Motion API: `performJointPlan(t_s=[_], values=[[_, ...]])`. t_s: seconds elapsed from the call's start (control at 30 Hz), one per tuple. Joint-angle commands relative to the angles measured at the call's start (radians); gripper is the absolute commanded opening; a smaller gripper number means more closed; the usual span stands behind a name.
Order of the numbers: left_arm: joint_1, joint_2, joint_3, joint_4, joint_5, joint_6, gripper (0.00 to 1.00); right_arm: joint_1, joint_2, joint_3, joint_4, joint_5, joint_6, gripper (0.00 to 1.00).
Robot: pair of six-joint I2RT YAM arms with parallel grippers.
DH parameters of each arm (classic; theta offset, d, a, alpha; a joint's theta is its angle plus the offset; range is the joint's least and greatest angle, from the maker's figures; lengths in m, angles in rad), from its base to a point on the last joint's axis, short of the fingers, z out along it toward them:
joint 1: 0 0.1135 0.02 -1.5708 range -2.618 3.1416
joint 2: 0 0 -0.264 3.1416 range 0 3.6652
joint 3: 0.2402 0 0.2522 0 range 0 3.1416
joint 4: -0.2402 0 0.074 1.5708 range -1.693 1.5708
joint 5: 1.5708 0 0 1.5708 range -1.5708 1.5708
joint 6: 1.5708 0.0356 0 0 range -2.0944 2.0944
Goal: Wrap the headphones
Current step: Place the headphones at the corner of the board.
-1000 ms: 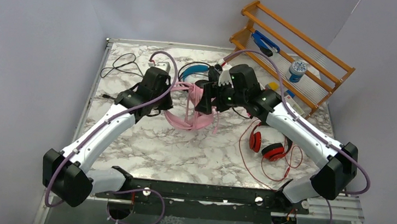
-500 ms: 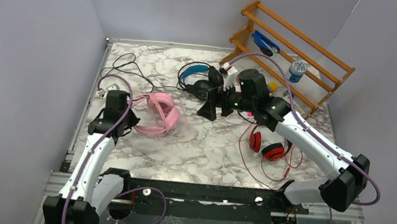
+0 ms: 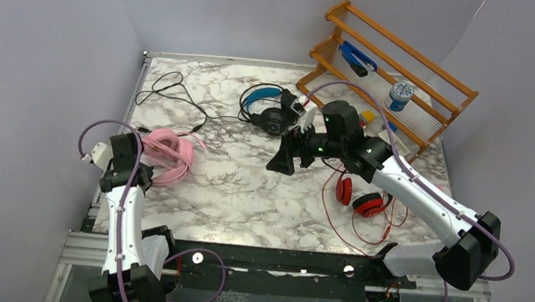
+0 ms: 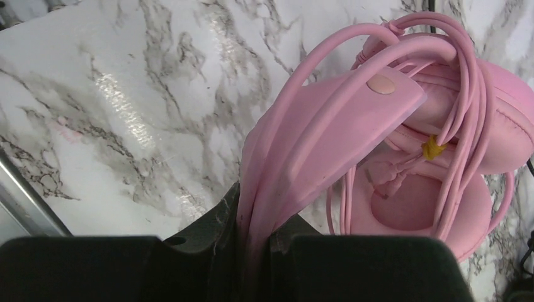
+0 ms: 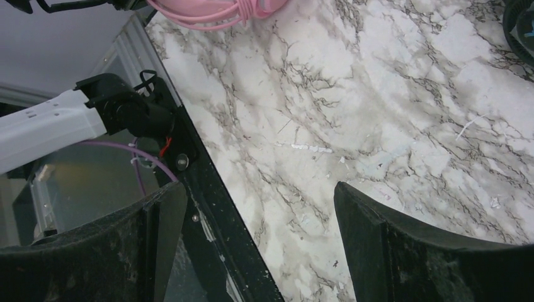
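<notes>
From above, the left gripper (image 3: 147, 159) is at the far left edge of the white marble-patterned table top (image 3: 245, 193), clamped on the all-pink over-ear headset (image 3: 168, 153), which lies on the marble just beside it. The right gripper (image 3: 284, 155) hangs over the middle of the table with its jaws spread wide and nothing between them. Just behind it lies the black headset with a blue headband (image 3: 264, 105), its thin black cable (image 3: 174, 90) trailing to the far left corner. The red headset with a black band (image 3: 361, 198) sits on the right in loops of its red cable (image 3: 332, 216), in front of the orange wooden rack (image 3: 391, 67).

Left wrist view: the dark jaws of the left gripper (image 4: 255, 242) are nearly together, pinching the flat pink headband (image 4: 327, 138) – the pink cable (image 4: 469, 88) is looped over the headband and the ear cups (image 4: 428, 201).

Right wrist view: the two fingers of the right gripper (image 5: 258, 211) stand far apart over bare marble – the pink headset (image 5: 220, 9) shows at the top edge, well apart.
</notes>
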Motion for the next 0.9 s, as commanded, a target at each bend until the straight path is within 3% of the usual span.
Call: performJointPlan(t_s=[0.0, 0.13, 0.2, 0.3, 0.57, 0.87], values=[[0.016, -0.017, 0.005, -0.022, -0.138, -0.143, 0.03, -0.002, -0.037, -0.011, 0.011, -0.051, 0.000, 0.91], [0.016, -0.008, -0.023, -0.131, -0.194, -0.341, 0.08, -0.002, -0.043, -0.028, 0.028, -0.055, 0.011, 0.91], [0.016, -0.007, -0.043, -0.163, -0.184, -0.393, 0.23, -0.002, -0.041, -0.028, 0.032, -0.056, 0.018, 0.91], [0.016, -0.021, -0.036, -0.195, -0.209, -0.424, 0.36, -0.002, -0.036, -0.031, 0.046, -0.051, 0.033, 0.91], [0.016, -0.021, 0.002, -0.203, -0.226, -0.398, 0.97, -0.001, 0.022, 0.002, 0.043, -0.022, 0.041, 0.91], [0.015, 0.001, 0.196, -0.176, -0.230, -0.248, 0.99, -0.002, 0.112, 0.097, -0.011, 0.132, 0.016, 0.91]])
